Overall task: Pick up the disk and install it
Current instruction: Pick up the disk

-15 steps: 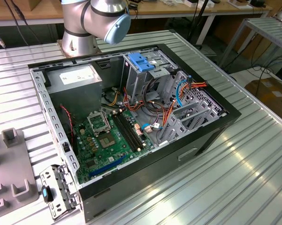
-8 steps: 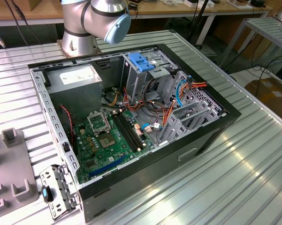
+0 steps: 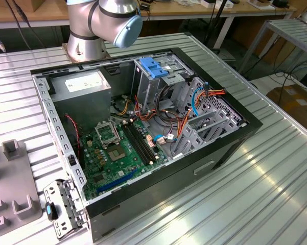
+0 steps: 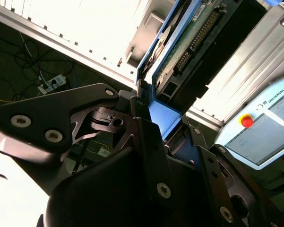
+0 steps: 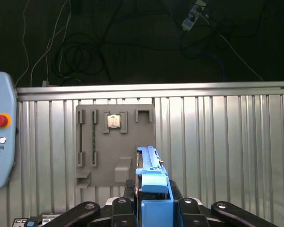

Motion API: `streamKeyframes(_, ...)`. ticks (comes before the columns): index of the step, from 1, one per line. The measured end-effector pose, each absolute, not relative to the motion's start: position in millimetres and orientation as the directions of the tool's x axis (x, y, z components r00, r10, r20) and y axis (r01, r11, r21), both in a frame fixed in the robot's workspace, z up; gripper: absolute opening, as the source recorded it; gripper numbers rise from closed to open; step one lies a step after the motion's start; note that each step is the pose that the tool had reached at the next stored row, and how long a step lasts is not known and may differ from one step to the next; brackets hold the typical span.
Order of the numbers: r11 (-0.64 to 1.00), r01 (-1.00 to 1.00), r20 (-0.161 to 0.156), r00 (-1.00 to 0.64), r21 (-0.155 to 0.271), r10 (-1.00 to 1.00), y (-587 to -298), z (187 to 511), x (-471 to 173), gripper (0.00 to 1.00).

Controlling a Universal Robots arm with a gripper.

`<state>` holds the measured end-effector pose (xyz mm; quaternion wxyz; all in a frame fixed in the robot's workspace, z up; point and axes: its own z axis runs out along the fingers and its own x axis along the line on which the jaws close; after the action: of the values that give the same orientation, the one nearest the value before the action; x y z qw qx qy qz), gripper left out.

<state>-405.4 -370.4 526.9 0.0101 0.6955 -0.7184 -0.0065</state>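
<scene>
In the exterior view, a flat grey moulded fixture plate point(image 3: 10, 178) lay at the exterior view's left on the ribbed aluminium worktop point(image 3: 255, 194). A perforated steel bracket point(image 3: 66, 206) lay just beside it. Next stood the open black computer case point(image 3: 194, 168). It held a boxy grey power supply point(image 3: 84, 87), a green motherboard point(image 3: 117, 153), a light-blue plastic latch plate point(image 3: 153, 67) atop the steel drive cage point(image 3: 161, 92), and orange cables point(image 3: 184, 122). The arm's rounded grey base point(image 3: 92, 30) rose behind the case.

In the first wrist view, a pale teach pendant point(image 5: 0, 137) carried a red button, and the fixture plate held a square processor chip point(image 5: 114, 121) in one recess. The black tool point(image 5: 153, 201) was closed on the disk point(image 5: 150, 163), which stood on edge over the worktop near the plate, gripped at its bright blue rails. The second wrist view showed the disk's green circuit board between those rails.
</scene>
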Motion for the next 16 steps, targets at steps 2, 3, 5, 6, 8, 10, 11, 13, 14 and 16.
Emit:
streamKeyframes(2,0.033,-0.999,0.006,-0.032,0.024,-0.999,-370.4,527.0,-404.7,0.37)
streamKeyframes(3,0.033,-0.999,0.006,-0.032,0.024,-0.999,-370.4,527.0,-404.3,0.37)
streamKeyframes(5,0.033,-0.999,0.005,-0.032,0.023,-0.999,-370.4,526.9,-403.1,0.37)
streamKeyframes(6,0.033,-0.999,0.006,-0.032,0.024,-0.999,-370.4,526.9,-402.8,0.37)
streamKeyframes(8,0.033,-0.999,0.005,-0.032,0.023,-0.999,-370.4,526.9,-401.7,0.37)
streamKeyframes(10,0.033,-0.999,0.005,-0.032,0.023,-0.999,-370.5,526.8,-400.7,0.37)
streamKeyframes(11,0.033,-0.999,0.005,-0.032,0.023,-0.999,-370.4,526.9,-400.1,0.37)
streamKeyframes(13,0.032,-0.999,0.005,-0.032,0.024,-0.999,-370.5,526.9,-398.7,0.37)
streamKeyframes(14,0.033,-0.999,0.005,-0.032,0.023,-0.999,-370.4,526.9,-397.1,0.37)
streamKeyframes(16,0.033,-0.999,0.005,-0.032,0.023,-0.999,-370.4,526.9,-395.1,0.37)
